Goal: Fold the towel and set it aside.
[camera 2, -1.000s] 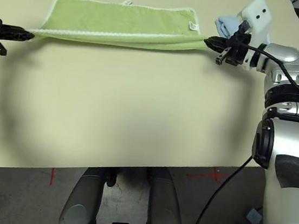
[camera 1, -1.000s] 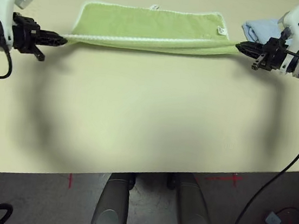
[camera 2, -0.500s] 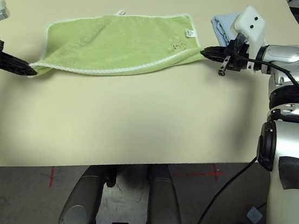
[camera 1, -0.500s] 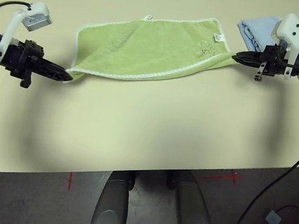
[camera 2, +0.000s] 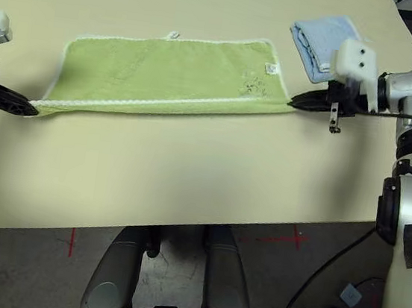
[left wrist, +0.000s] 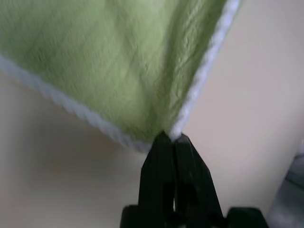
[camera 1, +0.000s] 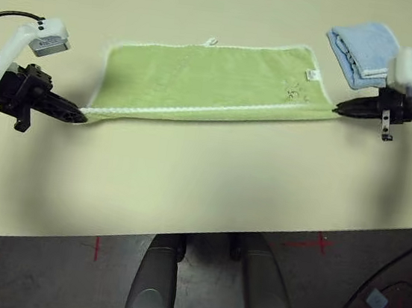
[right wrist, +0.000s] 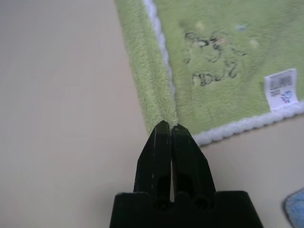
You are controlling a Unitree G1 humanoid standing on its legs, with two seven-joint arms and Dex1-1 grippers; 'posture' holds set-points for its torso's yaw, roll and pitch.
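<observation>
The left gripper [camera 1: 81, 117] is clenched on the near left corner of the towel [camera 1: 208, 79], and the right gripper [camera 1: 337, 109] is clenched on its near right corner. Between them the towel lies folded in half, a long green strip with its near edge held up off the table [camera 1: 201, 191], its white edge running along the near side. Half a second ago it hung slanted and half lifted; now it is level and straight. The right wrist view shows the dark logo [right wrist: 211, 59] and the small tag [right wrist: 281, 88]. A folded blue cloth [camera 1: 363, 51] lies just beyond the right gripper.
</observation>
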